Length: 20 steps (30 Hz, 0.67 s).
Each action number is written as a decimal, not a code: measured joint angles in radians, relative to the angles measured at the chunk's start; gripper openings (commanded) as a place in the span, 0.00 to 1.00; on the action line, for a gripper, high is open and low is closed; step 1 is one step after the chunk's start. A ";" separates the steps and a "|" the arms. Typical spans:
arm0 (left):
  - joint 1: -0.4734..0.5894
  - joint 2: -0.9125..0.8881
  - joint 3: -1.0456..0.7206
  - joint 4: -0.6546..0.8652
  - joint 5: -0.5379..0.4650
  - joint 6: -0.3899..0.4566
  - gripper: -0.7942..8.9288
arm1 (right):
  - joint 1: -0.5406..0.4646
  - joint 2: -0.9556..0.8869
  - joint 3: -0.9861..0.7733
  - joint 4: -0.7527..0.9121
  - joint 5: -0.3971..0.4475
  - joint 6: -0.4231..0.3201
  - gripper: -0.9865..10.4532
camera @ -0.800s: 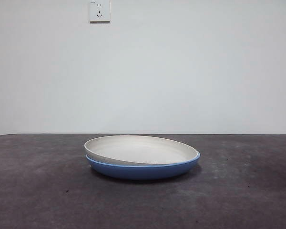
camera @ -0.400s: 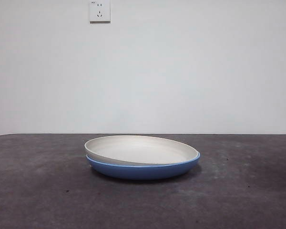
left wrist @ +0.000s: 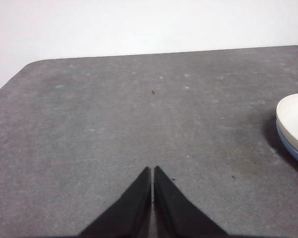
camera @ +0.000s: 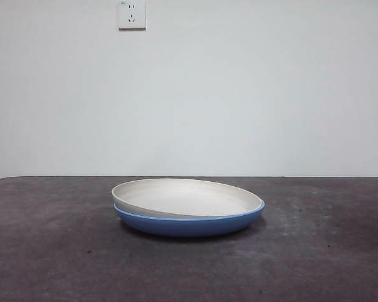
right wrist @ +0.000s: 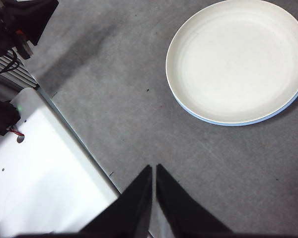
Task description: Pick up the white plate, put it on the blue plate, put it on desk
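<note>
The white plate (camera: 186, 197) sits nested in the blue plate (camera: 189, 223), tilted a little — its left rim rides above the blue rim — and it lies as it did a second ago. Both rest mid-table (camera: 50, 251). How snugly it seats on the far side is hard to judge. The left claw (left wrist: 152, 173) hangs over bare table, its tips together and holding nothing; the right claw (right wrist: 153, 171) — likewise closed and empty — hovers beside the plates.
</note>
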 measured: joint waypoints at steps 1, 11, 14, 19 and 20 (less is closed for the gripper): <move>0.000 0.000 0.000 0.000 0.000 0.000 0.09 | 0.000 0.000 0.000 0.000 0.000 0.000 0.09; 0.000 0.000 0.000 0.000 0.000 0.000 0.09 | 0.000 0.000 0.000 0.000 0.000 0.000 0.09; 0.000 0.000 0.000 0.000 0.000 0.000 0.09 | 0.000 0.000 0.000 0.001 0.000 -0.007 0.09; 0.000 0.000 0.000 0.000 0.000 0.000 0.09 | -0.051 -0.013 -0.002 0.110 0.055 -0.072 0.09; 0.000 0.000 0.000 0.000 0.000 0.000 0.09 | -0.073 -0.026 -0.010 0.164 0.056 -0.080 0.09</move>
